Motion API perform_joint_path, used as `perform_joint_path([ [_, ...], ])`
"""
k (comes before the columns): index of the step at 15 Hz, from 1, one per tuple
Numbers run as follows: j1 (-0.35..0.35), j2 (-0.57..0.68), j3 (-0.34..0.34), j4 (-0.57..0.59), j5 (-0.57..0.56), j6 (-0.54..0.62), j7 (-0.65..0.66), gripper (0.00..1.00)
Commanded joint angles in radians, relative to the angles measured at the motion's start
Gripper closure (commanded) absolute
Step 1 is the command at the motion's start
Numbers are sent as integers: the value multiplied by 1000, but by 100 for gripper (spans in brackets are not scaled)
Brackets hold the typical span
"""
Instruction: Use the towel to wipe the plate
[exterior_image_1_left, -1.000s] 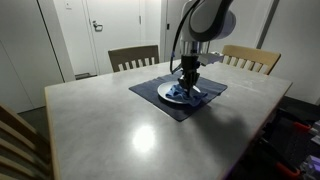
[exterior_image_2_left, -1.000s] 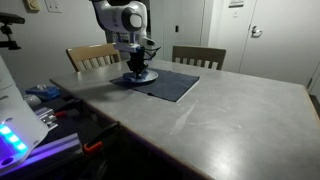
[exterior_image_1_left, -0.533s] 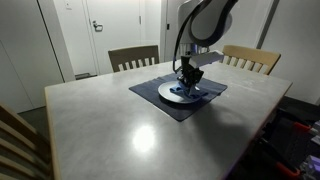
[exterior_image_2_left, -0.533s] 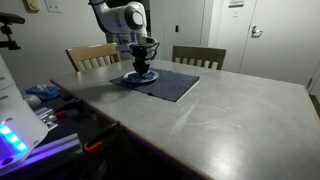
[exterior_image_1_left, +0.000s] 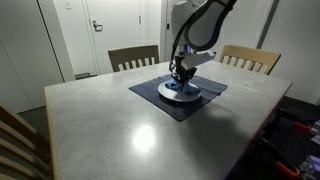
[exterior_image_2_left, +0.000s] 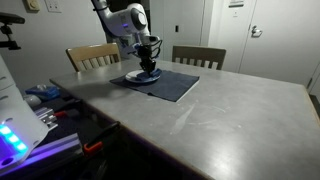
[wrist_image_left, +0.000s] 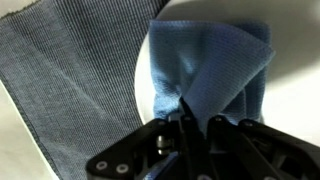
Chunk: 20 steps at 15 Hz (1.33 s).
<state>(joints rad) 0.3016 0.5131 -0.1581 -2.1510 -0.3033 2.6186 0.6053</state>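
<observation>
Towel (wrist_image_left: 210, 65), blue and bunched, on the plate (wrist_image_left: 295, 70), pinched at a raised fold between the closed fingers of the claw (wrist_image_left: 193, 110). In the wrist view, soft folds over the plate's left part, bare white to the right and in a thin strip along the left rim. Under the plate, a dark grey-blue placemat (wrist_image_left: 70, 80) with a fine ribbed weave, and a pale bit of table (wrist_image_left: 12, 140) at lower left. In both exterior views, arm (exterior_image_1_left: 200, 25) (exterior_image_2_left: 125, 20) bent down over the plate (exterior_image_1_left: 165, 93) (exterior_image_2_left: 133, 77), claw (exterior_image_1_left: 180, 78) (exterior_image_2_left: 150, 68) pointing down, towel (exterior_image_1_left: 181, 88) (exterior_image_2_left: 149, 74) a small blue patch right under it, touching the white surface. Placemat (exterior_image_1_left: 150, 92) (exterior_image_2_left: 178, 88) flat on the grey table (exterior_image_1_left: 120, 130) (exterior_image_2_left: 220, 120), lined up with the edges, near the far side. Two wooden chairs (exterior_image_1_left: 133, 57) (exterior_image_2_left: 198, 57) just behind the table. Fingertips themselves too small to make out in the exterior views.
</observation>
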Motion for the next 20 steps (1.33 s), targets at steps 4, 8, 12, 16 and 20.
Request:
perform_joint_path([
  [4, -75, 99, 123, 60, 66, 177, -296, 98],
  [8, -180, 87, 265, 58, 187, 109, -566, 98],
  [12, -229, 74, 312, 68, 253, -51, -708, 98],
  [16, -181, 72, 247, 91, 220, -211, -622, 98],
  [20, -165, 93, 214, 121, 218, -341, -543, 98],
])
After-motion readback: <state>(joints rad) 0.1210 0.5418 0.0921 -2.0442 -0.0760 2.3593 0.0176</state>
